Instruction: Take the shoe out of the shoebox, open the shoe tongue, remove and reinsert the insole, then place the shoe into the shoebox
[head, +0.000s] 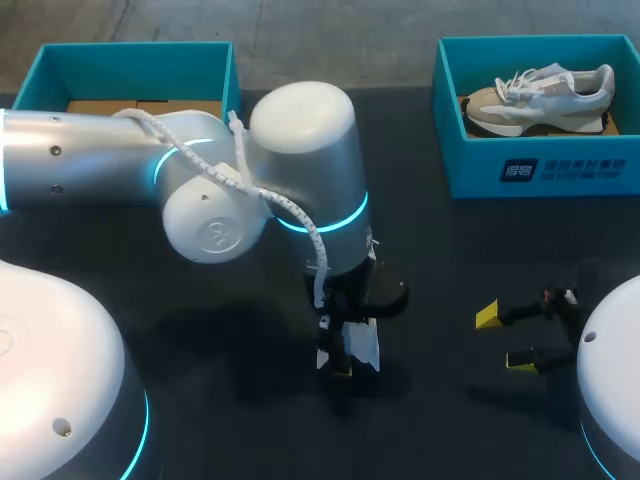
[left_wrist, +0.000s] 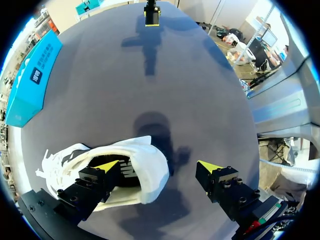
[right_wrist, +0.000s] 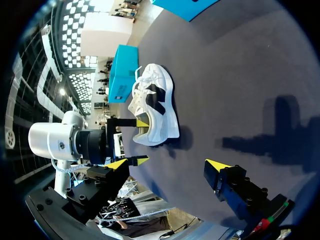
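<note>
Right gripper (head: 505, 338) hangs wide open, empty. Left gripper (left_wrist: 159, 166) is spread wide too, one yellow tip inside the white low-top sneaker (left_wrist: 145, 170) on the dark table (head: 230, 420), gripping nothing. Probably the insole step: next, pinch its edge. Teal cardboard shoebox (head: 130, 48) waits beyond

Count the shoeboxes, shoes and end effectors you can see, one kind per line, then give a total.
Shoeboxes: 2, left shoebox and right shoebox
Shoes: 2, white shoe on the table and tan shoe in the right shoebox
End effectors: 2, left end effector and right end effector
Total: 6
</note>
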